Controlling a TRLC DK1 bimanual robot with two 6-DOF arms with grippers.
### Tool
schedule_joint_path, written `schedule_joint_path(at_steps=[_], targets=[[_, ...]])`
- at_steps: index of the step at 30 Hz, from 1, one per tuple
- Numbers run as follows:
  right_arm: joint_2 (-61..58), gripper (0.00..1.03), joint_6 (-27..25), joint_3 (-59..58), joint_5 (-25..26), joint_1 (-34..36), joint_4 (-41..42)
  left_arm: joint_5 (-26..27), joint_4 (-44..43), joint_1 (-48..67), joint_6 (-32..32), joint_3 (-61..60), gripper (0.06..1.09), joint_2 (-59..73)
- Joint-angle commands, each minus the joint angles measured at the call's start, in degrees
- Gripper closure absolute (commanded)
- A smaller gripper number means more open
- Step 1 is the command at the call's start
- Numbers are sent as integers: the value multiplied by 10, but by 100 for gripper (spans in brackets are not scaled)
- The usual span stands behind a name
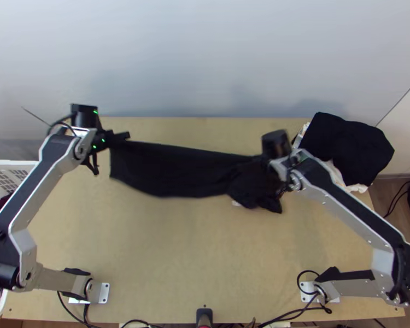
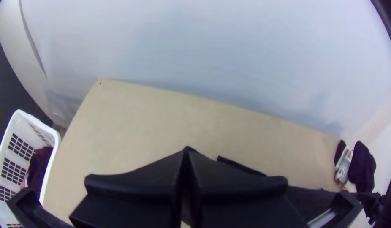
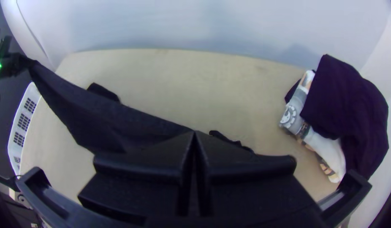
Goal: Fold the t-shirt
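The black t-shirt [image 1: 177, 169] hangs stretched as a long band between the two arms, bunched at its right end. At its upper left corner my left gripper [image 1: 122, 138] is shut on the cloth. My right gripper [image 1: 276, 146] is over the bunched end, its tips hidden from above. In the left wrist view, the fingers of my left gripper [image 2: 187, 150] are pressed together, with part of the shirt [image 2: 305, 198] beyond. In the right wrist view, my right gripper [image 3: 194, 134] is shut on the shirt [image 3: 102, 126], which slopes away to the left gripper.
A stack of folded clothes, black cloth [image 1: 347, 147] over lighter pieces, lies at the table's back right. A white laundry basket [image 1: 11, 164] with dark clothes stands off the left side. Behind the table [image 1: 194, 257] rises a pale wall.
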State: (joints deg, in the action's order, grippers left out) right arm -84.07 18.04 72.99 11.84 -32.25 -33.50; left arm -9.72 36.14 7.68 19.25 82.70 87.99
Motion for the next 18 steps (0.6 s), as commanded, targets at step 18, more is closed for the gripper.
schedule_joint_path(at_steps=[18], targets=[[122, 100, -209, 330, 196, -23, -19, -233, -122, 138, -204, 307, 105, -128]])
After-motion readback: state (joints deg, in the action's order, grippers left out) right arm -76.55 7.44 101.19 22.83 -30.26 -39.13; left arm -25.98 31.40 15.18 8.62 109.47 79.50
